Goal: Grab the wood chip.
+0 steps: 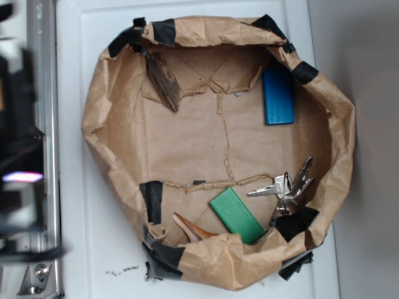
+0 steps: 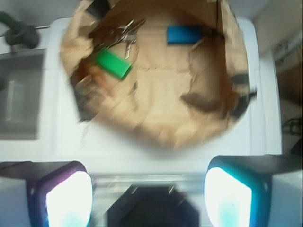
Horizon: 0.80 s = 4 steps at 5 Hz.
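Tool point(image 2: 148, 189) wide open, empty, well short of chip point(image 2: 201, 101). Risk: fingers snagging paper wall point(image 2: 156, 137) between; chip lies against wall.

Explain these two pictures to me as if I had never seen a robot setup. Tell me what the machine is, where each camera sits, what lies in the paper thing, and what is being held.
The machine is a small robot arm with a two-fingered gripper. One picture comes from a camera looking straight down from above; there the arm is only a dark blur at the left edge. The other comes from a camera on the arm's wrist: the two pale pads at the bottom are its fingers, set wide apart and holding nothing.

On a white surface sits a taped brown paper basket. Inside lie the wood chip, dark and rough, near the rim; a blue block; a green block; a bunch of keys; and a glossy orange-brown sliver. The wrist picture is blurred.
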{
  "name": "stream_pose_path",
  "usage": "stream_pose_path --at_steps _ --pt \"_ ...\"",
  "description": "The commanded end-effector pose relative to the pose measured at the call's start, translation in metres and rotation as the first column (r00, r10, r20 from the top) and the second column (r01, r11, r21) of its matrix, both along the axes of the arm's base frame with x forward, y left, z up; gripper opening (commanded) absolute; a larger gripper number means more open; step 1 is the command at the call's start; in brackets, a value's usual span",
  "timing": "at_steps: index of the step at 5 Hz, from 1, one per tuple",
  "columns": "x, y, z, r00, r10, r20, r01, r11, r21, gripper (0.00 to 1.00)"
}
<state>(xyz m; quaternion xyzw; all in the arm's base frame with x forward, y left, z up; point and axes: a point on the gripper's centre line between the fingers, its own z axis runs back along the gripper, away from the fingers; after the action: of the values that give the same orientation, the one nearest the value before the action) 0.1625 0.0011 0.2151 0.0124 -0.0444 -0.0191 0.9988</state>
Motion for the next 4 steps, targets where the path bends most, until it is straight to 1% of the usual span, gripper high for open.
stream_pose_path --at_steps 1,2,3,4 --pt "0.055 0.025 -0.032 0.962 -0.268 0.047 0.262 0.959 0.109 1.0" --pt "0.076 0.023 -0.064 0.915 -0.404 -0.016 0.403 0.908 0.113 1.0" --pt "0.087 0.022 -0.095 0.892 -0.445 -0.082 0.452 0.883 0.125 1.0" --pt "0.092 0.021 -0.112 0.863 -0.498 -0.081 0.505 0.857 0.108 1.0"
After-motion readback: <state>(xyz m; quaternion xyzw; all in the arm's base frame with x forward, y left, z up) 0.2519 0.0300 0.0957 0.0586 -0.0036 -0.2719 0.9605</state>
